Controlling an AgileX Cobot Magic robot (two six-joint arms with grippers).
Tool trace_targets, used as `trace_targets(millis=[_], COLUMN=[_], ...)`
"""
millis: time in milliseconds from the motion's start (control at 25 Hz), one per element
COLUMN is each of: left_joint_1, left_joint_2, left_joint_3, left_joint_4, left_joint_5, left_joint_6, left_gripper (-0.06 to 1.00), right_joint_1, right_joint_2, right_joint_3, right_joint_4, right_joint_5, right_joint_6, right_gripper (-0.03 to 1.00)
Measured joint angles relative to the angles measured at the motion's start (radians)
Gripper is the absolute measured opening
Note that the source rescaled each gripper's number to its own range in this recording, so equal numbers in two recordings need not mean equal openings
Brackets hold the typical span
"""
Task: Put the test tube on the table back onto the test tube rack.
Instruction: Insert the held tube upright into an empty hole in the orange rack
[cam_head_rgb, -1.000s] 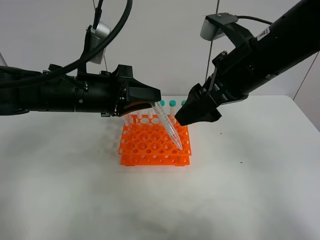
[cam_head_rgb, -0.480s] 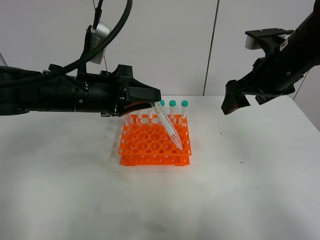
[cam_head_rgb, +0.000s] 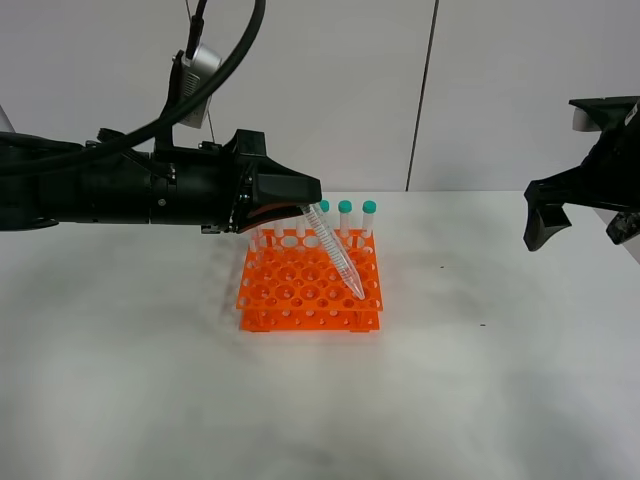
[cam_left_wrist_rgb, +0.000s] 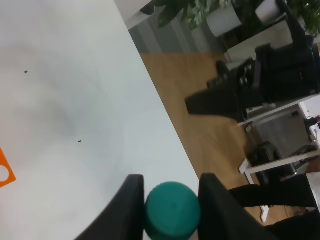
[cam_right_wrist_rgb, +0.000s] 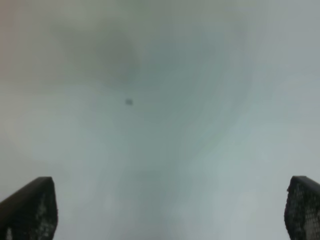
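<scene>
While left gripper (cam_left_wrist_rgb: 171, 187) clamps one test tube (cam_head_rgb: 335, 250) — several others (cam_head_rgb: 345, 207) visibly racked — right gripper (cam_right_wrist_rgb: 171, 182) gapes.

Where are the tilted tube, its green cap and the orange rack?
test tube (cam_head_rgb: 335, 251), high view, its clear middle.
green cap (cam_left_wrist_rgb: 172, 209), left wrist view, round top.
test tube rack (cam_head_rgb: 276, 287), high view, front of top tier.

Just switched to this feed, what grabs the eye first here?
The bright orange test tube rack sits mid-way across the white table, with teal-capped tubes standing along its back row. The left gripper holds the test tube by its cap, tilted, tip down over the rack's front right holes. The right gripper hangs open and empty at the far right.
</scene>
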Motion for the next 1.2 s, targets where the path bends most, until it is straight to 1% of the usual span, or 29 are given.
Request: trace_targets(millis=[120, 240, 360, 560, 680, 800, 1000, 1200], left_joint_1=[0.000, 0.000, 0.000, 0.000, 0.000, 0.000, 0.000, 0.000], left_joint_2=[0.000, 0.000, 0.000, 0.000, 0.000, 0.000, 0.000, 0.000], left_joint_3=[0.000, 0.000, 0.000, 0.000, 0.000, 0.000, 0.000, 0.000], left_joint_4=[0.000, 0.000, 0.000, 0.000, 0.000, 0.000, 0.000, 0.000], left_joint_5=[-0.001, -0.002, -0.006, -0.008, -0.008, -0.008, -0.008, -0.008], left_joint_6=[0.000, 0.000, 0.000, 0.000, 0.000, 0.000, 0.000, 0.000], left_gripper=[0.01, 0.01, 0.01, 0.01, 0.01, 0.01, 0.01, 0.01], right_joint_1=[0.000, 0.000, 0.000, 0.000, 0.000, 0.000, 0.000, 0.000], right_joint_2=[-0.010, -0.068, -0.179, -0.430, -0.616, -0.820, -1.134, -1.326], right_joint_3=[0.014, 0.084, 0.211, 0.497, 0.644, 0.745, 0.777, 0.779], right_joint_4=[0.000, 0.005, 0.013, 0.015, 0.021, 0.021, 0.021, 0.021], right_joint_5=[0.019, 0.021, 0.028, 0.022, -0.043, -0.114, -0.152, -0.156], right_joint_6=[0.001, 0.003, 0.003, 0.004, 0.004, 0.007, 0.018, 0.018], right_gripper=[1.00, 1.00, 1.00, 1.00, 1.00, 1.00, 1.00, 1.00])
